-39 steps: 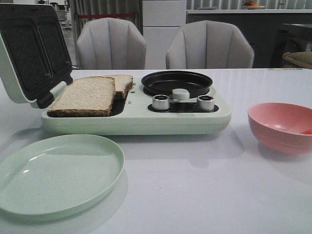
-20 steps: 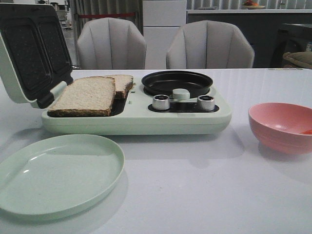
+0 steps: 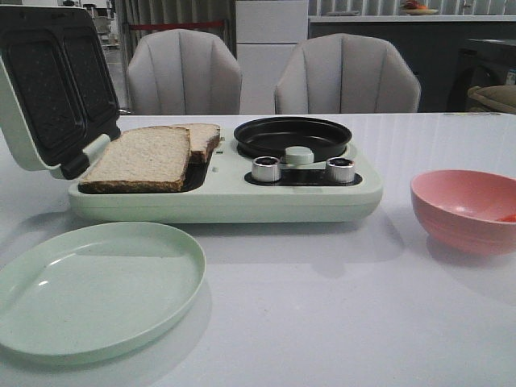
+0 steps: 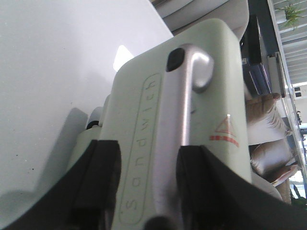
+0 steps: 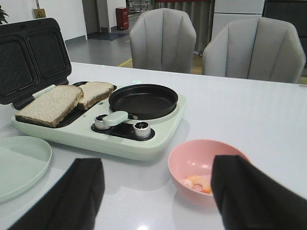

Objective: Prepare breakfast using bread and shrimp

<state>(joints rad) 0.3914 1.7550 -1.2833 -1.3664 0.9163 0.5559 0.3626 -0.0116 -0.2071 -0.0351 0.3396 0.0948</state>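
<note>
Two slices of bread (image 3: 141,157) lie overlapping on the lower plate of the pale green sandwich maker (image 3: 226,197), whose lid (image 3: 48,81) stands open. Shrimp (image 5: 196,183) lie in the pink bowl (image 5: 192,148) to the right; from the front only an orange bit (image 3: 506,218) shows. My left gripper (image 4: 148,191) is open behind the lid's outer face (image 4: 211,86). Its fingers stand either side of the silver handle (image 4: 184,96) and the word "Sandwich". My right gripper (image 5: 158,191) hangs open and empty above the table, close to the bowl. Neither gripper shows in the front view.
A black round pan (image 3: 292,137) sits on the maker's right half behind two silver knobs (image 3: 266,168). A pale green plate (image 3: 97,290) lies at the front left. Two grey chairs (image 3: 184,72) stand behind the table.
</note>
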